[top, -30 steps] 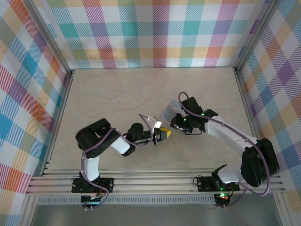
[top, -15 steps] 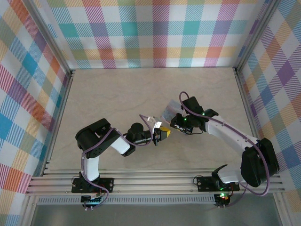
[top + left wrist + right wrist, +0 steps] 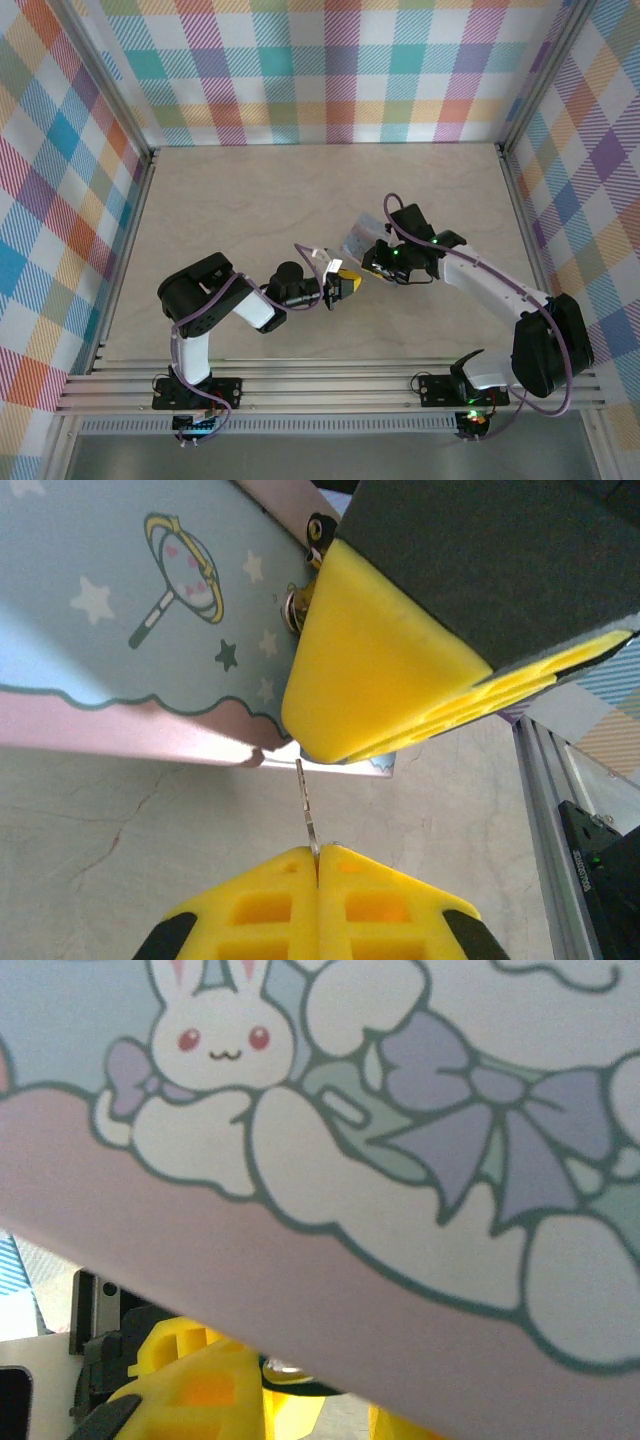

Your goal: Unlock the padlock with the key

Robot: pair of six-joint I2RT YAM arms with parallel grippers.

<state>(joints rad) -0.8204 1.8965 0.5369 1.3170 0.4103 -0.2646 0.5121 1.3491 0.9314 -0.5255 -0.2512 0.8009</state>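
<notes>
Yellow ribbed pads of left gripper [image 3: 318, 852] clamped tight on one thin flat metal key [image 3: 308, 810], tip right at lower rim of one printed tin box [image 3: 120, 630]. Right gripper [image 3: 372, 262] pressed against box front; grip state unclear. Dark teal padlock [image 3: 288, 1370] sliver under box rim. Bare tabletop [image 3: 250, 200] beyond box.

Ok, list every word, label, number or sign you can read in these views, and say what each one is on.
No readable text in any view.
The tin box carries only drawings, no lettering: a rabbit, bows, stars and a hand mirror.
From the top camera the box print is too small to make out.
</notes>
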